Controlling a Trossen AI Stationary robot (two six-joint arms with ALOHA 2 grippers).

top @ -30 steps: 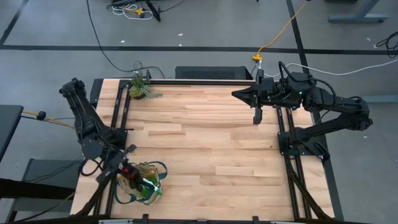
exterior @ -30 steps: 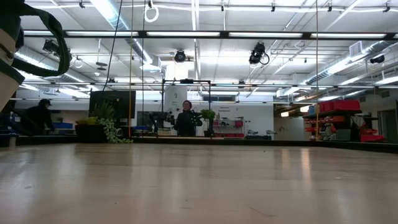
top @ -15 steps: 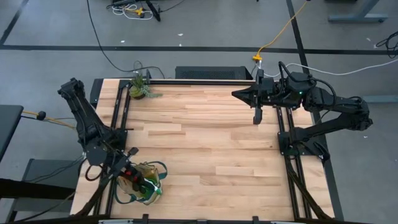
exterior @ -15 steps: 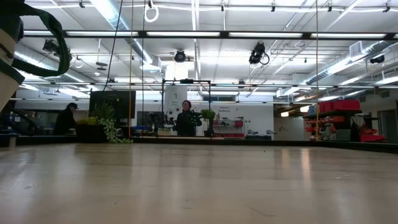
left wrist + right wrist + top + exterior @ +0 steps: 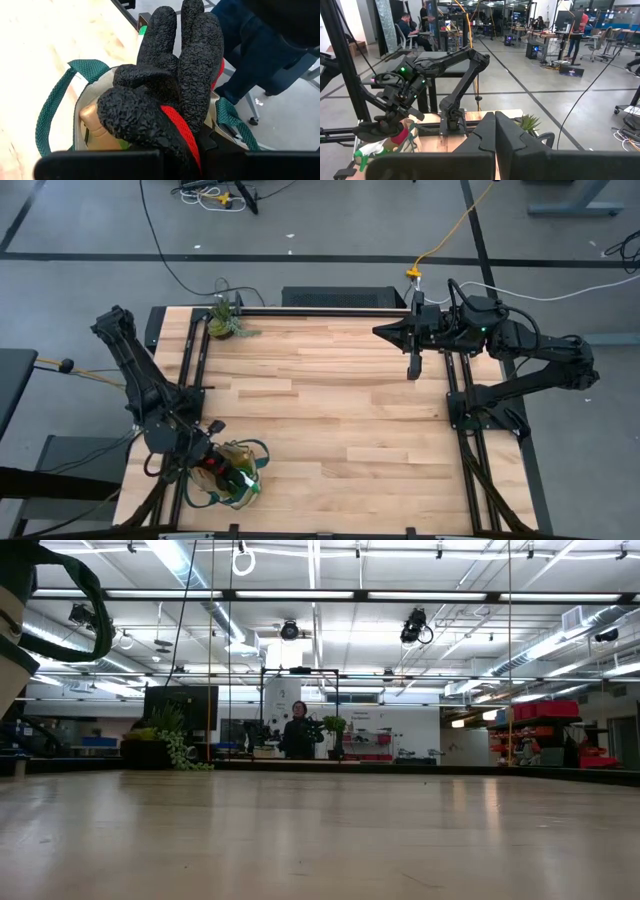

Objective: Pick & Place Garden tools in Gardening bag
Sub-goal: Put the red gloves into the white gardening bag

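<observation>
1. Left claw (image 5: 205,463) clamped tight on the glove bundle (image 5: 170,85), right above the bag (image 5: 232,477) at the desk's (image 5: 330,410) near left corner.
2. Held over the bag's open mouth, most likely for a straight drop inside.
3. Seen already in the bag: a wooden handle (image 5: 95,117) and something green (image 5: 243,483).
4. Right claw (image 5: 413,368) shut and empty, parked high over the far right side, well out of the way.
5. Potted plant (image 5: 222,320) left at the far left corner, no part of the job.
</observation>
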